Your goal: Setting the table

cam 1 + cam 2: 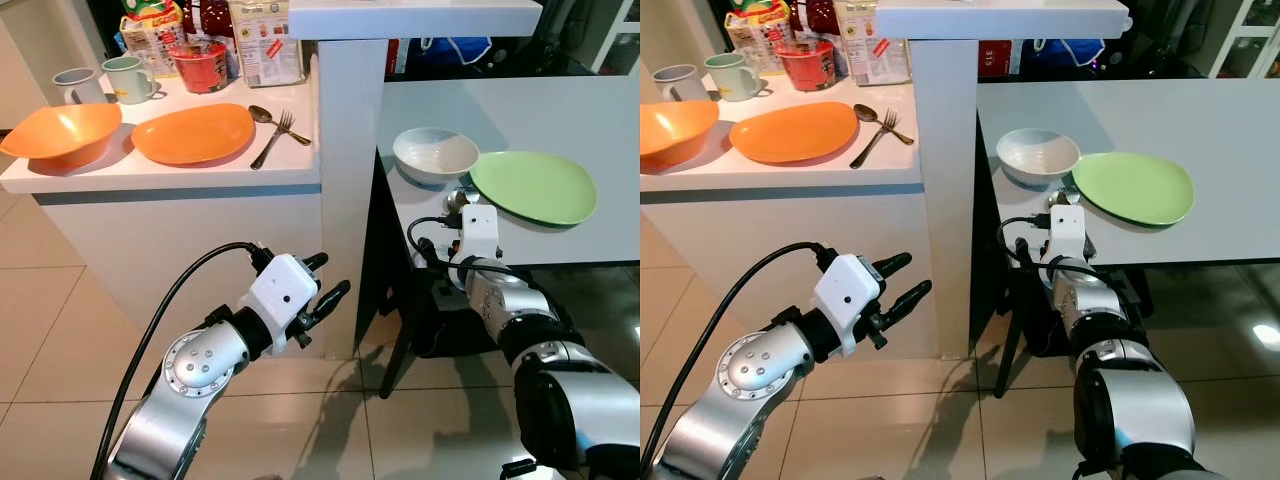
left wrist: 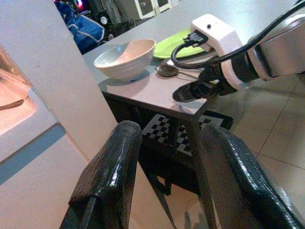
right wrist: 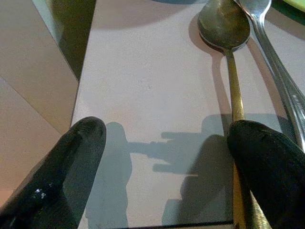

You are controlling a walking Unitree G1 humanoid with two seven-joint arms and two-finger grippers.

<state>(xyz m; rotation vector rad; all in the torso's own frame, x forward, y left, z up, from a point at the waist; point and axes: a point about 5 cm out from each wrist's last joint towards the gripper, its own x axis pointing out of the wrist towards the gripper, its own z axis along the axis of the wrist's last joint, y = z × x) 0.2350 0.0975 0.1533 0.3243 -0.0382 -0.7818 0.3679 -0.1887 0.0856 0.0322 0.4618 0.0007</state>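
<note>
Right gripper [image 3: 167, 162] spread wide over table edge, spoon [image 3: 224, 24] just ahead

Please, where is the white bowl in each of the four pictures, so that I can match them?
Left eye: white bowl right of centre, on the grey table, touching the green plate.
Right eye: just right of centre.
Left wrist: upper middle, above the left gripper.
Right wrist: I cannot make it out.
Shared landmark: the green plate.

Background clutter, back of white desk [image 1: 180, 180]
Food boxes [image 1: 262, 40] and a red cup [image 1: 199, 66] are standing together; a blue bag [image 2: 86, 29] is lying beyond; tiled floor [image 1: 40, 340] is showing below.
</note>
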